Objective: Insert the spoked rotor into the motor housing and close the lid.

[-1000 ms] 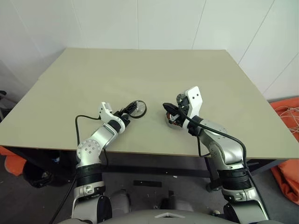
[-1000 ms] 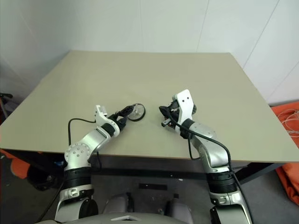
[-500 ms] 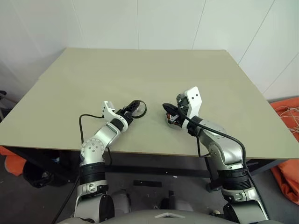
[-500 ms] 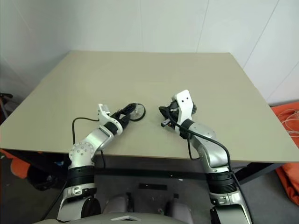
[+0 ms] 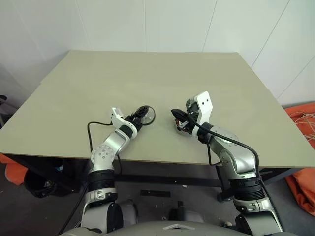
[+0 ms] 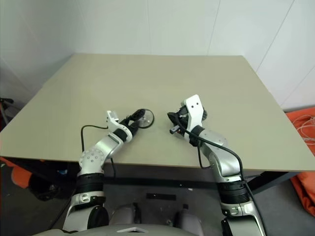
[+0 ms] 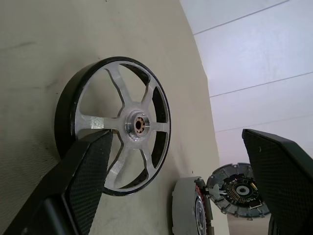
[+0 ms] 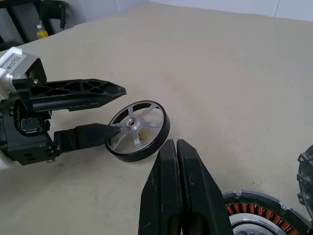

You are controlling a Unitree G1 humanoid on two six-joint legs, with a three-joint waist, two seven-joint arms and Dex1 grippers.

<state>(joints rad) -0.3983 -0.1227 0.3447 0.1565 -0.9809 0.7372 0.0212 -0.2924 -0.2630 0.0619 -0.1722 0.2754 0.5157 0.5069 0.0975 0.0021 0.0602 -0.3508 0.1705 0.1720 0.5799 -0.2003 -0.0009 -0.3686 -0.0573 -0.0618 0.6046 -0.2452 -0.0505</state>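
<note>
The spoked rotor (image 5: 146, 114), a black-rimmed wheel with a silver spoked face, lies on the table left of centre. My left gripper (image 5: 140, 116) is open at the rotor (image 7: 115, 127). One of its fingers (image 8: 88, 134) reaches over the near rim and the other finger (image 8: 73, 90) stands apart on the far side. The motor housing (image 8: 259, 218) with its copper windings sits to the right, beside the dark slotted lid (image 7: 237, 188). My right gripper (image 8: 172, 144) is shut on nothing, hovering by the housing (image 5: 183, 127).
The beige table (image 5: 147, 73) stretches far beyond the parts, and its front edge runs close below both arms. An orange cloth (image 5: 300, 147) lies on the floor at the right.
My left forearm has swung inward toward the middle, while its open gripper stays at the rotor. The right arm and the parts have not moved.
</note>
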